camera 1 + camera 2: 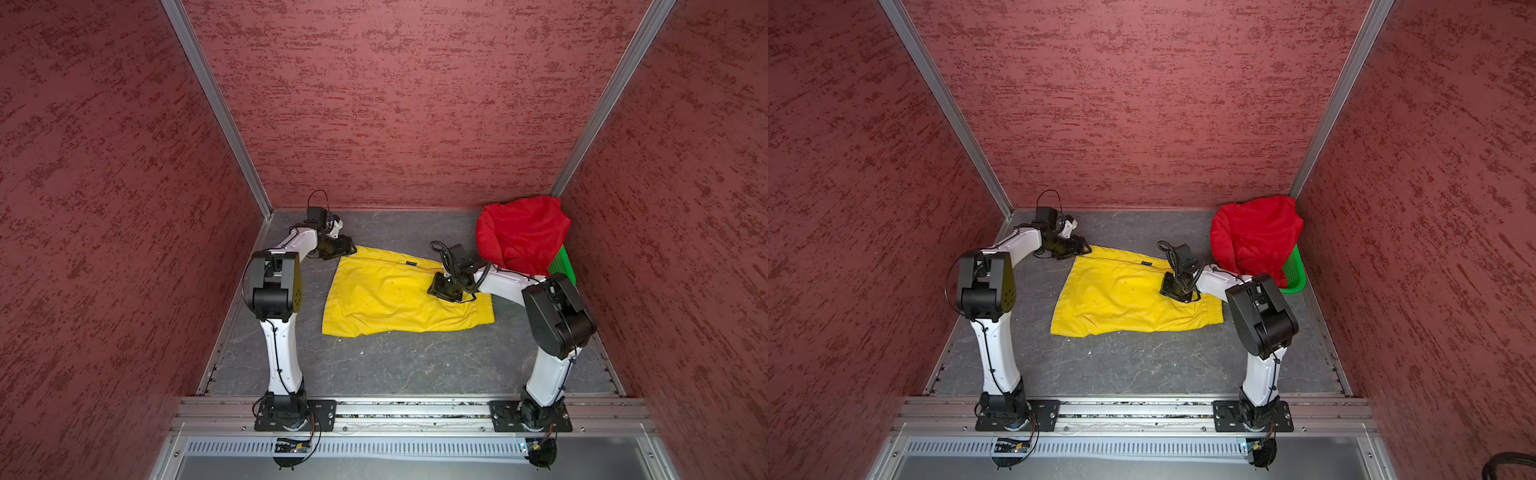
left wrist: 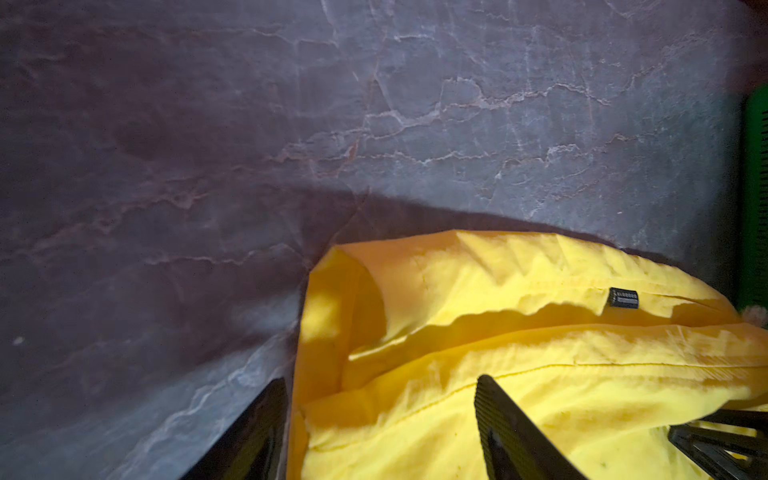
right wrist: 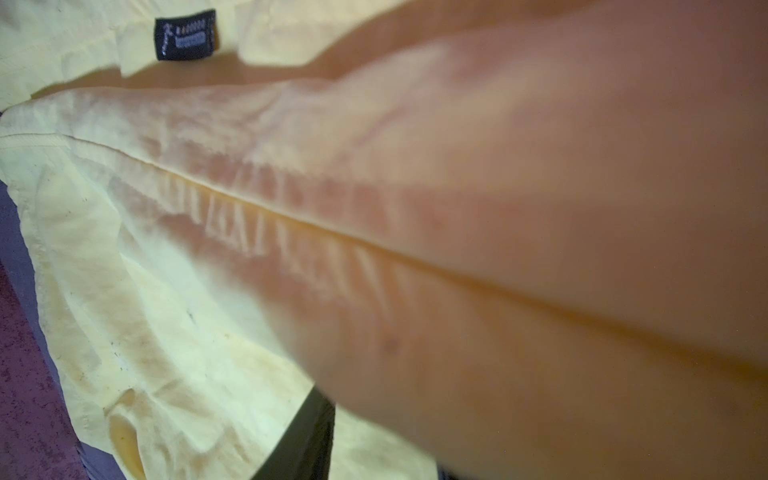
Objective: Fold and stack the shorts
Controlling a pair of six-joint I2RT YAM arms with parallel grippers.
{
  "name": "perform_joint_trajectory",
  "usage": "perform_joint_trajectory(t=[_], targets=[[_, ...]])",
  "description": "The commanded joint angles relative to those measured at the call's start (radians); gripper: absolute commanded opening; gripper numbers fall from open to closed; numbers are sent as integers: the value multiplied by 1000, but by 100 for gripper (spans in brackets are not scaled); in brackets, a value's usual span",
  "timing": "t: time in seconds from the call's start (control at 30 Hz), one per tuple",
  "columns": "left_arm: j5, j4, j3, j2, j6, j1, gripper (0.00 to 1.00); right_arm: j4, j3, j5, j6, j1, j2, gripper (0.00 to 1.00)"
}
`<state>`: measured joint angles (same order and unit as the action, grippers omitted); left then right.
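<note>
The yellow shorts [image 1: 386, 299] [image 1: 1117, 299] lie flat on the grey table in both top views, with the gathered waistband on the right. At their far left corner my left gripper [image 1: 351, 249] [image 2: 380, 380] stands open. One of its fingers rests on the table and the other on the yellow shorts [image 2: 540, 374]. My right gripper [image 1: 442, 293] [image 1: 1173, 293] sits near the waistband, part open at a raised fold of the yellow shorts [image 3: 166, 291]. Only one of its fingers [image 3: 309, 432] shows. The red shorts [image 1: 519, 237] [image 1: 1254, 237] hang over the green basket.
The green basket [image 1: 563, 266] [image 1: 1293, 274] [image 2: 754, 187] stands in the far right corner against the red walls. A black label [image 1: 411, 263] [image 2: 623, 298] [image 3: 185, 35] marks the far edge of the yellow shorts. Bare grey table [image 1: 395, 365] lies in front of them.
</note>
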<state>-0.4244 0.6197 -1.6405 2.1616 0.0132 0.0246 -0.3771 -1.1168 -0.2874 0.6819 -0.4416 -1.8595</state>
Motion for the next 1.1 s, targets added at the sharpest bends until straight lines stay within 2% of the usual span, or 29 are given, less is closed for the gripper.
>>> perform_joint_trajectory(t=[0.0, 0.17, 0.27, 0.4, 0.47, 0.8, 1.07], targets=[[16, 62, -16, 22, -56, 6, 67, -22, 0, 11, 5, 1, -42, 40], [-1, 63, 24, 3, -76, 7, 58, -29, -15, 13, 7, 0, -55, 40], [-16, 47, 54, -19, -72, 6, 41, -31, -21, 12, 7, 0, -61, 40], [-11, 31, 70, -58, -55, 6, 6, -45, -25, 18, 10, 0, -71, 39], [-9, 26, 76, -90, -51, 6, 0, -58, -24, 29, 9, 0, -72, 39], [17, -28, 155, -365, -72, 40, 0, -94, 12, 68, 5, 0, -50, 39], [18, -110, 122, -428, -64, 53, 0, -104, 3, 83, 8, -1, -44, 39]])
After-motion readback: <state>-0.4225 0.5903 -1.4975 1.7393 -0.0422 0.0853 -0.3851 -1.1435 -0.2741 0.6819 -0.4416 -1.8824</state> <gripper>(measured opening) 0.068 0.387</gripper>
